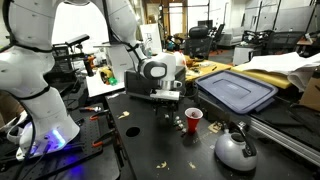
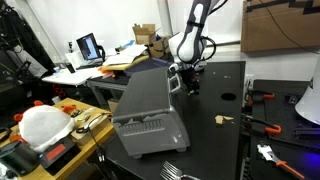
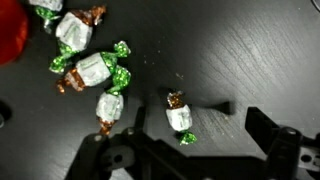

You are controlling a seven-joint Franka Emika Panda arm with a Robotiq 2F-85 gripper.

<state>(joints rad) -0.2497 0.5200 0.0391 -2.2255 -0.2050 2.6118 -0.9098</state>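
Note:
My gripper [image 3: 190,148] is open and hangs low over the black table [image 3: 250,50]. One silver candy with one green and one copper wrapper end [image 3: 180,118] lies between its fingers, untouched. Several more of the same candies [image 3: 92,70] lie in a cluster to the upper left, beside the edge of a red cup [image 3: 10,35]. In an exterior view the gripper [image 1: 166,104] is just beside the red cup [image 1: 193,120], with the candies [image 1: 178,125] on the table below it. The gripper also shows in an exterior view [image 2: 188,84].
A blue bin lid [image 1: 237,90] lies behind the cup and a silver kettle [image 1: 236,149] stands in front of it. A grey toaster oven stands close to the arm. Tools with orange handles [image 2: 265,125] lie on the table. A laptop [image 2: 89,46] sits on a cluttered desk.

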